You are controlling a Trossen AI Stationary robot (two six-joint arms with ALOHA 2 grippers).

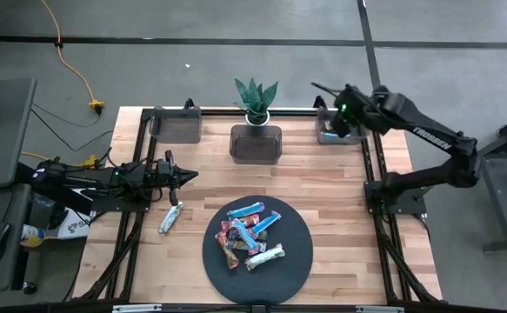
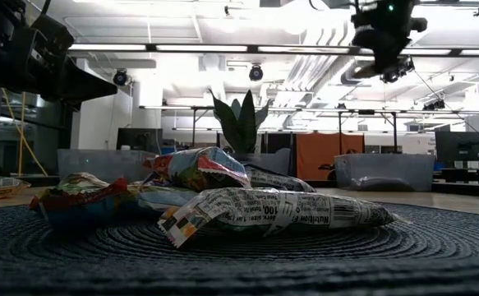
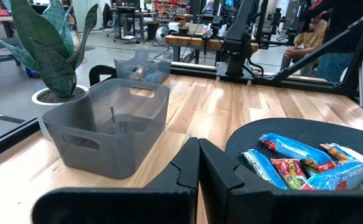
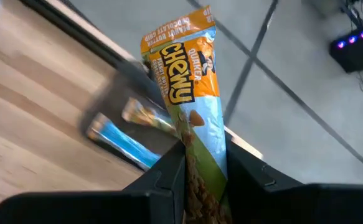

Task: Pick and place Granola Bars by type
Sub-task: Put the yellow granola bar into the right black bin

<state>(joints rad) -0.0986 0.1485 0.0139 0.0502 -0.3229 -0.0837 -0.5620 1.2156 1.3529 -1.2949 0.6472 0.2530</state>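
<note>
While over the right bin (image 1: 333,130), right tool (image 4: 203,177) grips bar (image 4: 190,106).

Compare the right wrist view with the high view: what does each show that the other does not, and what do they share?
Only the right wrist view shows that the right end effector is shut on a Quaker Chewy bar, with a blue-wrapped bar lying in the bin below.

Only the high view shows the pile of granola bars on the round dark mat, a lone bar on the wood, the plant and the left end effector, shut.

Both show the back right bin and the wooden table.
</note>
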